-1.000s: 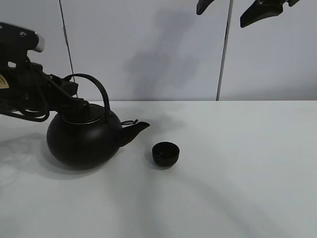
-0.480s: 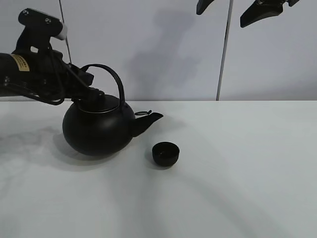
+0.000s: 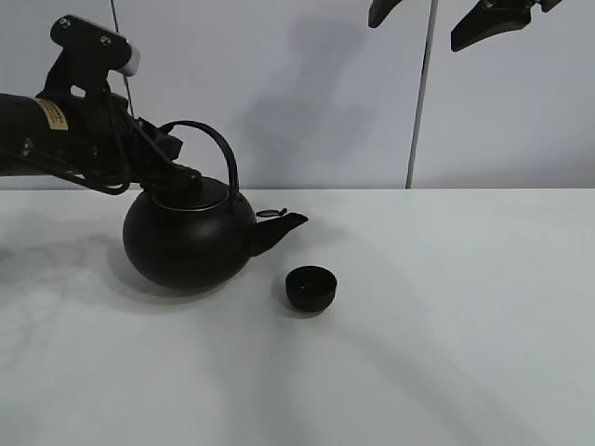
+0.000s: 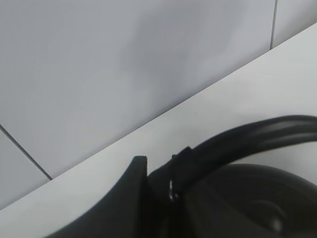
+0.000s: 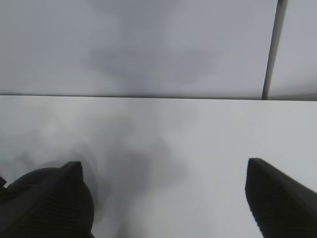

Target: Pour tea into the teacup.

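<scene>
A big round black kettle (image 3: pixel 191 243) with an arched handle (image 3: pixel 219 149) is on the left, its spout (image 3: pixel 282 224) pointing right toward the teacup. My left gripper (image 3: pixel 173 152) is shut on the left end of the handle (image 4: pixel 247 136), seen close up in the left wrist view above the kettle's lid (image 4: pixel 262 203). The teacup (image 3: pixel 310 286), small, black and handleless, stands on the white table just right of and below the spout, apart from it. My right gripper (image 3: pixel 432 19) hangs high at the top edge, open (image 5: pixel 168 203) and holding nothing.
The white table (image 3: pixel 446 316) stretches to the right and front of the teacup. A pale panelled wall with a dark vertical seam (image 3: pixel 420 93) stands behind the table. The left arm (image 3: pixel 56 130) with its cables reaches in from the left edge.
The left arm has carried the kettle up and to the right, bringing the spout closer to the teacup. The teacup and the right gripper have not moved.
</scene>
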